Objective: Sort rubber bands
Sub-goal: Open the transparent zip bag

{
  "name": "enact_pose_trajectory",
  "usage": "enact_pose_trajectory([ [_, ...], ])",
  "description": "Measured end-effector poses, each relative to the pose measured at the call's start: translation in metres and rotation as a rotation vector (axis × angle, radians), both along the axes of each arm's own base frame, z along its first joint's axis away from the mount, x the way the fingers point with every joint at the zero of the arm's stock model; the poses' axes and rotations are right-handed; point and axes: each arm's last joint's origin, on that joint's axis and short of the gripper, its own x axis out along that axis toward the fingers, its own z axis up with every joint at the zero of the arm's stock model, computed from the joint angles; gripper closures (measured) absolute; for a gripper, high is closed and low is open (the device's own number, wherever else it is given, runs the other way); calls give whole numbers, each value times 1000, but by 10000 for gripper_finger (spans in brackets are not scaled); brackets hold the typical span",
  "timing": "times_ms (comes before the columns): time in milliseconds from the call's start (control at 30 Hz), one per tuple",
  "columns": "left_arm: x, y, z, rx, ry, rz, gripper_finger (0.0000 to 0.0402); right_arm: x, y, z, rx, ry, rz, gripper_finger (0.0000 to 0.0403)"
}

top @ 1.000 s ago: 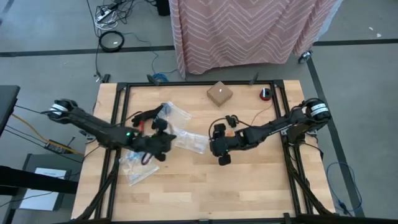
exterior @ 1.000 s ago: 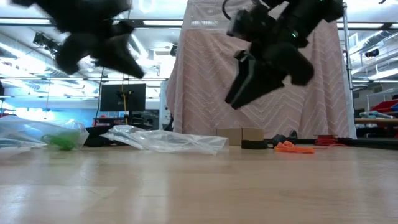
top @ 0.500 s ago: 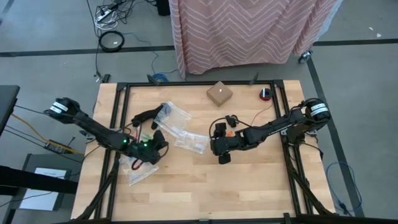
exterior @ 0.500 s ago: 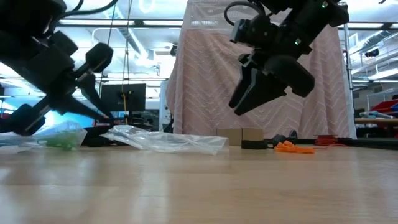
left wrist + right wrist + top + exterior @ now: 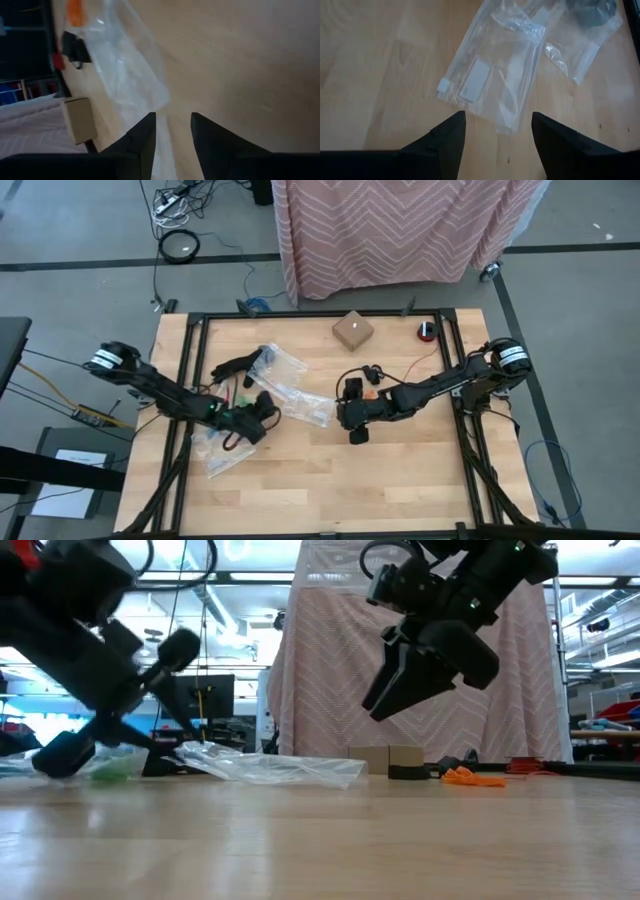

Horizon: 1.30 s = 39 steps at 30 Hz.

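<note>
We see the left gripper (image 5: 262, 412) low over the clear bags (image 5: 300, 395), fingers apart and empty. The right gripper (image 5: 352, 415) hangs at centre, jaws wide, holding nothing. The low view shows orange rubber bands (image 5: 470, 777) on the table (image 5: 400, 470).

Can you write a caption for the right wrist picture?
Open right gripper hovering over a clear bag on the wooden table.
</note>
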Motion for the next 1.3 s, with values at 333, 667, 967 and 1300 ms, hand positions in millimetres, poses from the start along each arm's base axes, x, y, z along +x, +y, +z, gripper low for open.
enact_pose_trajectory([
  [333,18,10,-5,8,-106,60,266,1,1,1,44,-21,-14,190],
  [667,28,17,-9,-65,-130,1,275,2,2,2,73,-41,-26,198],
  [967,40,21,-14,-193,-204,-84,387,5,2,4,87,-76,-25,211],
  [1300,49,25,-7,-105,-315,102,399,-3,-3,-2,13,-2,-113,227],
])
